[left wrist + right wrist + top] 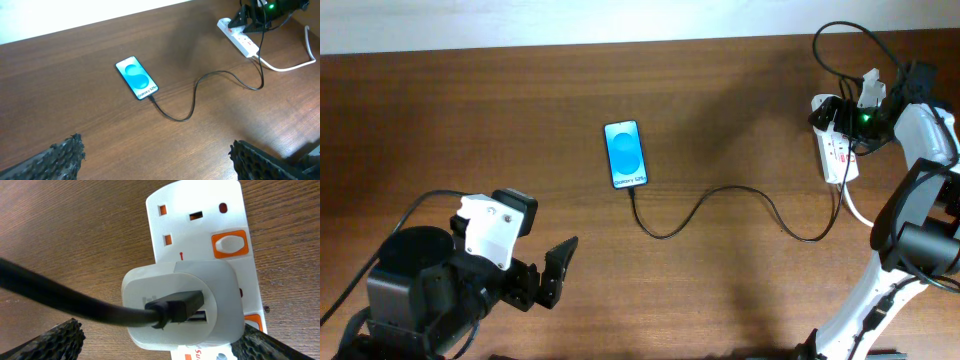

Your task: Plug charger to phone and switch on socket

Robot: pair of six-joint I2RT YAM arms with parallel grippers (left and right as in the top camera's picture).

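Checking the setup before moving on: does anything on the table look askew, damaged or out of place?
Nothing stands out. The slim blue-screened smartphone lies flat, screen up. The thin black cable runs from its lower end in loose curves to the white adapter, which sits in the white power strip. No damage is visible.

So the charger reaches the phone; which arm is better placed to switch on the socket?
Right. The right gripper hangs directly over the socket, its orange-ringed switch in close view; the left gripper sits far across the table.
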